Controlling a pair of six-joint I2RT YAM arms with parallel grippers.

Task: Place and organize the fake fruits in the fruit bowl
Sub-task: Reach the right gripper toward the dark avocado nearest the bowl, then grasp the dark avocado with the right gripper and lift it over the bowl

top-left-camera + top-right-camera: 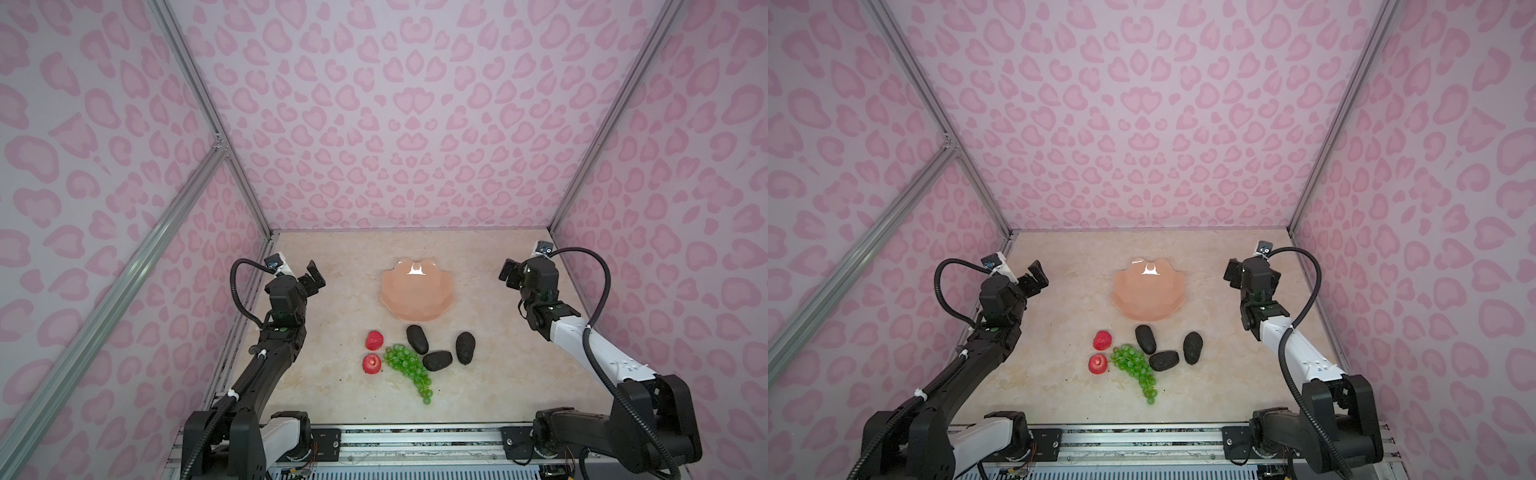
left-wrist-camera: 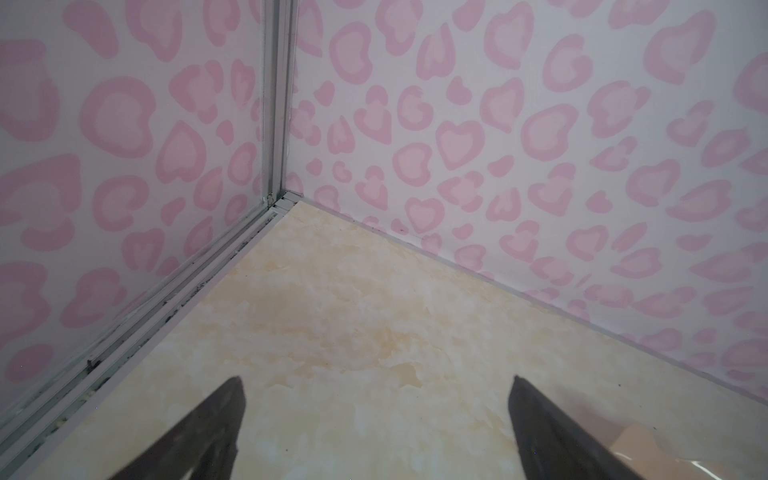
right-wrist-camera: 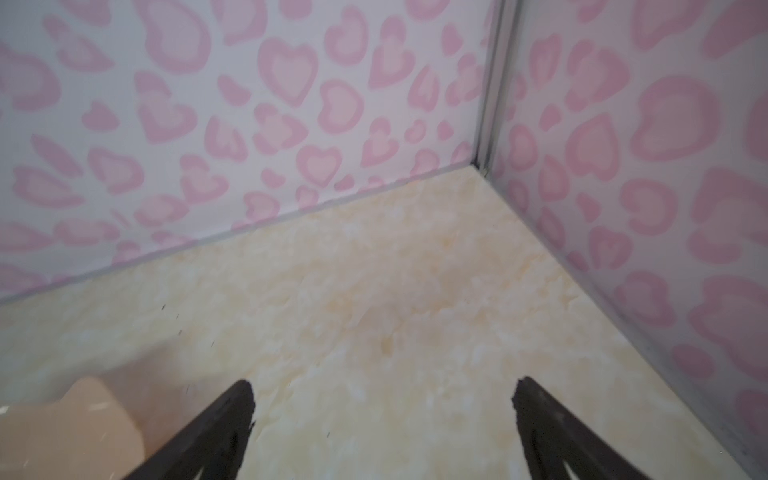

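The peach-pink fruit bowl [image 1: 417,299] [image 1: 1148,299] sits empty in the middle of the table. In front of it lie the fake fruits: two red apples [image 1: 374,340] [image 1: 371,364], a bunch of green grapes [image 1: 405,365] [image 1: 1133,365], and three dark avocados [image 1: 417,339] [image 1: 437,360] [image 1: 465,348]. My left gripper [image 1: 313,276] [image 2: 376,380] hovers open, left of the bowl. On the bowl's other side my right gripper [image 1: 509,274] [image 3: 384,384] is open too. Both hold nothing. Each wrist view catches only a bit of the bowl's rim [image 2: 636,440] [image 3: 75,424].
Pink heart-patterned walls [image 1: 395,124] close in the beige marbled table [image 1: 332,395] on three sides, with aluminium frame posts [image 1: 232,166] in the corners. A metal rail [image 1: 415,436] carrying both arm bases runs along the front edge.
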